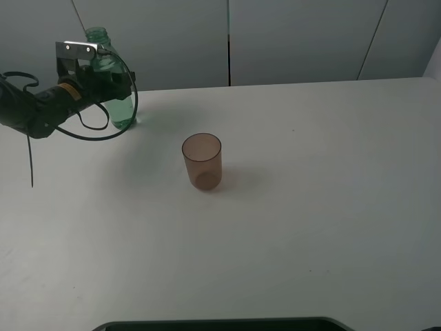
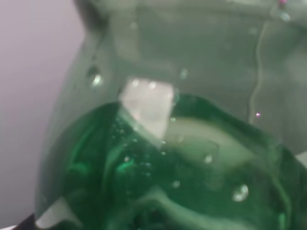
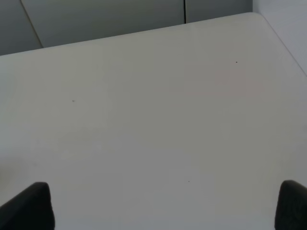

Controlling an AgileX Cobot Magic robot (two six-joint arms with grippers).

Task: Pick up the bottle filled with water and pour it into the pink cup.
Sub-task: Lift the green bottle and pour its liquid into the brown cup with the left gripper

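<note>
The bottle (image 1: pixel 122 110) stood upright near the far left corner of the desk (image 1: pixel 310 207), its capless neck up and its base on the surface. That suited the job: kept upright, none of the water (image 2: pixel 144 182) could spill before the pour. The pink cup (image 1: pixel 202 162) stood on its own nearer the middle of the desk, mouth up and well apart from the bottle, with bare desk between them. That left a clear path for carrying the bottle across. The cup looked empty, so by my reading the pour had not begun and the step in hand was the grasp.

The left pincer (image 1: pixel 116 81) had reached in from the side, level with the bottle's middle. A hold that low would probably keep the neck free to tip over the cup's rim. In the left wrist view green plastic filled almost everything, with bubbles clinging inside the wall, so the bottle sat deep between the jaws. No fingertip showed there, and from the high camera the dark jaws overlapped the bottle. I could not tell whether they were clamped on it or only closing round it.

The right pincer (image 3: pixel 163 208) hung over bare desk on the right side, its two dark fingertips spread wide apart, holding and touching nothing.
</note>
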